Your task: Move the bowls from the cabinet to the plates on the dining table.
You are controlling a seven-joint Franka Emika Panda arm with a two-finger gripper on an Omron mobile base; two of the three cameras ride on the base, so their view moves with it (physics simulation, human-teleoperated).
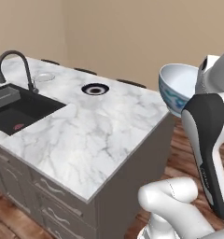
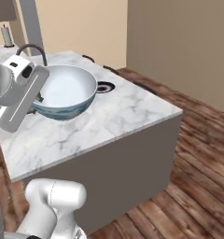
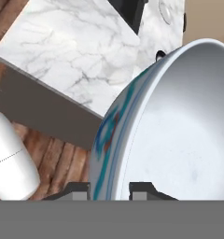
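Bowl (image 2: 66,93) — white, blue-patterned — hangs left of centre in the right base view, over the floor, its rim clamped in the gripper (image 3: 110,189). Likely rigid, glazed, slippery, breakable — a rim pinch suits it.

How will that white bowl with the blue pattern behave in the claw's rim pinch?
The white, blue-patterned bowl looks rigid, so it should not flex. The claw pinches only its glossy rim, so it may slip or pivot. Carried beyond the white marble island top, a drop would probably break it.
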